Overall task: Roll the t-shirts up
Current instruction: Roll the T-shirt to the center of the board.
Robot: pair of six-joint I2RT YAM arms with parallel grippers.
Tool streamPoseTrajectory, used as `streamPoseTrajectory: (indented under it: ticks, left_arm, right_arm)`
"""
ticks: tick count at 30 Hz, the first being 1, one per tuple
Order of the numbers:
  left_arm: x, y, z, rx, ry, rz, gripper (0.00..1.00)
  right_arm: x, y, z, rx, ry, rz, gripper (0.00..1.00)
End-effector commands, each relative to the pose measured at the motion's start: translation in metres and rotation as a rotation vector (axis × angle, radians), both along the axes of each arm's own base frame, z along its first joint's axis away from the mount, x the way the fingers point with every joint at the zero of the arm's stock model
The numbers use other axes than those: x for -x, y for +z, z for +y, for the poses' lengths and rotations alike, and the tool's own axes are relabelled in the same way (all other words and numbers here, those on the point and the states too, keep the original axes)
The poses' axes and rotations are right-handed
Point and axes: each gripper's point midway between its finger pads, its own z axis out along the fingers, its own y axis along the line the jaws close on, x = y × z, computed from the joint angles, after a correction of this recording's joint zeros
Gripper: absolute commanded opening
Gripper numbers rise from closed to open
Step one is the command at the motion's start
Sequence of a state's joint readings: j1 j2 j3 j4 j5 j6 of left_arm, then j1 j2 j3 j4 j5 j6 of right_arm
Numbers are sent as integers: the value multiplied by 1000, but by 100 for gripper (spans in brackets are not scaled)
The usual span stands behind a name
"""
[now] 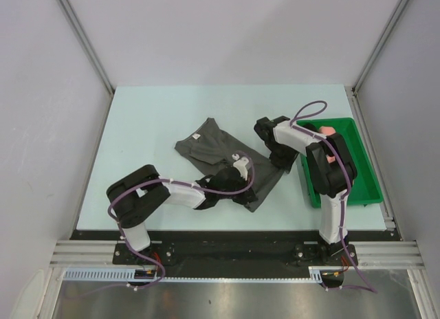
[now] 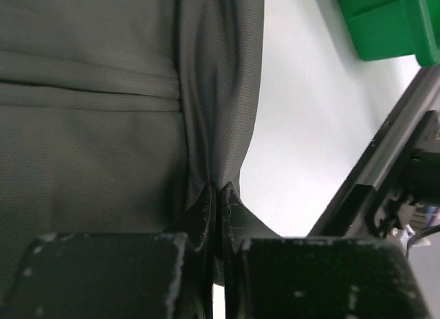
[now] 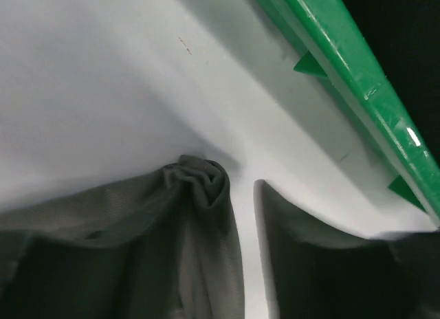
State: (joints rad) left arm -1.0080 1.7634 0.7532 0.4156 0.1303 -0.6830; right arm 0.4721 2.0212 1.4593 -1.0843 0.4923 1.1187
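Observation:
A dark charcoal-grey t-shirt (image 1: pixel 206 147) lies crumpled in the middle of the table, its white neck label up. My left gripper (image 1: pixel 230 192) sits at the shirt's near edge. In the left wrist view this gripper (image 2: pixel 218 199) is shut on a pinched fold of the grey cloth (image 2: pixel 89 126). My right gripper (image 1: pixel 280 159) is at the shirt's right corner, beside the tray. Seen from its wrist, the right gripper (image 3: pixel 251 223) stands open, and a bunched knot of the cloth (image 3: pixel 199 185) rests against its left finger. A salmon-pink roll (image 1: pixel 328 130) shows in the tray.
The green plastic tray (image 1: pixel 361 185) stands at the table's right side, close to the right arm; its rim (image 3: pixel 344 64) runs just beyond the right gripper, and its corner (image 2: pixel 385 23) shows in the left wrist view. The metal rail (image 2: pixel 385 174) borders the near edge.

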Motion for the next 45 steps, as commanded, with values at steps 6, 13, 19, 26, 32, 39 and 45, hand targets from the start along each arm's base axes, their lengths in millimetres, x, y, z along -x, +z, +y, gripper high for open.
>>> streamPoseTrajectory:
  ticks: [6, 13, 19, 26, 32, 39, 45]
  left_arm:
    - [13, 20, 4, 213, 2, 240, 0]
    - [16, 12, 12, 247, 50, 347, 0]
    - [16, 6, 19, 238, 107, 406, 0]
    - [17, 0, 25, 218, 139, 437, 0]
    - [17, -4, 25, 211, 147, 455, 0]
    - [16, -4, 26, 200, 153, 456, 0]
    - [16, -5, 26, 198, 151, 454, 0]
  right_arm:
    - [-18, 31, 16, -80, 77, -133, 100]
    - [-17, 61, 24, -160, 158, -267, 100]
    - [-4, 88, 31, -270, 267, -444, 98]
    - [30, 95, 48, -463, 436, -557, 78]
    - [53, 86, 58, -488, 525, -554, 54]
    - [68, 73, 69, -495, 571, -526, 42]
    - [69, 60, 75, -493, 579, -491, 24]
